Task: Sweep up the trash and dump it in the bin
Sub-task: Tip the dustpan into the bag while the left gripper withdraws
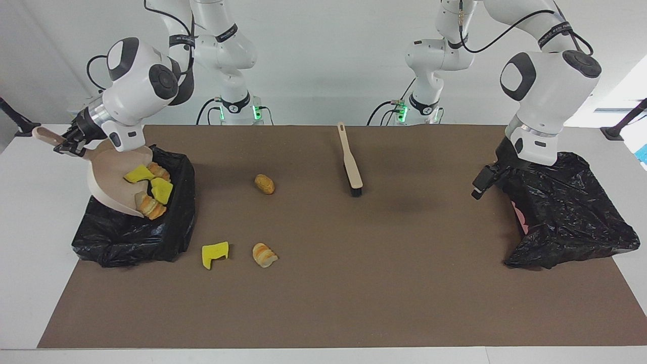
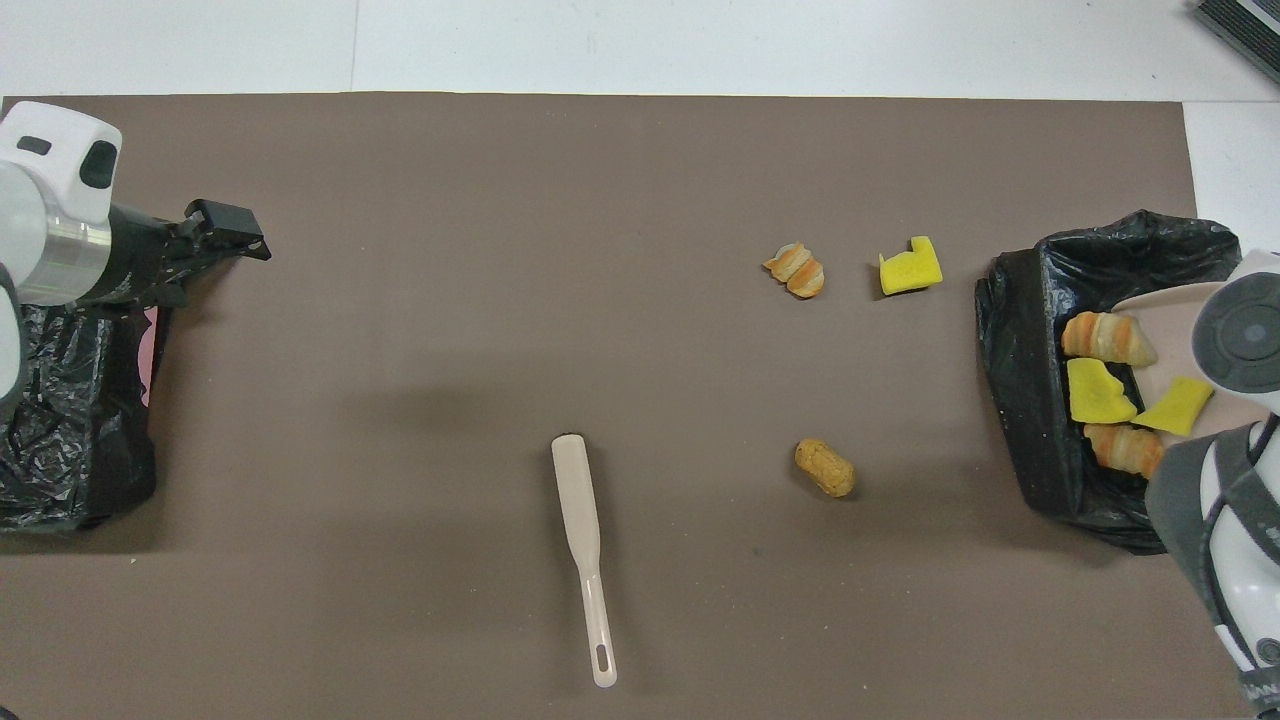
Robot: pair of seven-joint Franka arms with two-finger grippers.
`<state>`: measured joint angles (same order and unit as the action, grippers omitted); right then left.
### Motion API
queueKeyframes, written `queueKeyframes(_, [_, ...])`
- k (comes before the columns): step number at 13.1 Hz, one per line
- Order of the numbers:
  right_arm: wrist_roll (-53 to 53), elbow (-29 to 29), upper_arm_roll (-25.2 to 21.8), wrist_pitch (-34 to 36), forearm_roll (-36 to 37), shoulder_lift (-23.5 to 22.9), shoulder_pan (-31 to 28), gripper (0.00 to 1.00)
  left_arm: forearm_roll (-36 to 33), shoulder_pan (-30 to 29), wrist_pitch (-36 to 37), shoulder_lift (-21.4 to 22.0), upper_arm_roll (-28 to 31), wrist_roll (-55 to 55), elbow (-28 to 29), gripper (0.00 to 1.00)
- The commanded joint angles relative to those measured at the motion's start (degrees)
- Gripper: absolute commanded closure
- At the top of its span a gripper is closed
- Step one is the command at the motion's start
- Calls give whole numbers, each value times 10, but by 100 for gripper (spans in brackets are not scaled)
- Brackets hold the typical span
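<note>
**Worktop inventory: dustpan tipped over bin, three scraps loose**

- Right claw (image 1: 68,143): clamped on the dustpan (image 1: 108,174) handle, over the edge of the black-bagged bin (image 1: 167,222) at the right arm's end of the worktop (image 1: 354,293). Grip seen in the facing view only; in the overhead view out of frame, past the right edge.
- Dustpan: beige, tilted steeply, open mouth down toward the bin. Handle visible only in the facing view; in the overhead view only a sliver of the pan (image 2: 1165,300).
- Trash in pan: four pieces bunched at the lower lip, two yellow sponge chunks (image 1: 137,175) and two striped bread pieces (image 1: 150,206). Clearer in the overhead view, lined up along the pan's lip, over the bin.
- Trash loose on the brown mat: tan roll (image 1: 264,184) nearest the robots; yellow chunk (image 1: 215,254) and striped piece (image 1: 264,255) side by side, farther from the robots, the chunk just beside the bin.
- Brush (image 1: 350,161): flat on the mat at mid-worktop, handle toward the robots. Black bristles seen in the facing view; only the beige back in the overhead view.
- Left claw (image 1: 480,186): fingers apart, holding nothing, raised beside the second bagged bin (image 1: 566,212) at the left arm's end. Spread fingers plainer in the overhead view (image 2: 215,240).
- Second bin: pink patch on its side, seen in both views.
</note>
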<state>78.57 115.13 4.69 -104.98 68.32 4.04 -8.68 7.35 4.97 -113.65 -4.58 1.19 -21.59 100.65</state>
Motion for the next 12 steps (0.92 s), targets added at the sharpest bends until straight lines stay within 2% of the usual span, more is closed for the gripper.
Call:
queueKeyframes(1, [-17,5,3,44,44,20,16,100,-31,-8,46,-7,-5,84,-29,0])
queueKeyframes(6, [43,-50,4,55,54,32,16,100,-66,-9,75,13,4,243,-28,0])
queueKeyframes(8, [42,-64,8,57,45,26,18,100,-66,-7,97,23,14,247,-26,0])
queueKeyframes(12, [27,-125,20,72,-52,-14,34,100,-73,-7,135,46,15,285,-23,0])
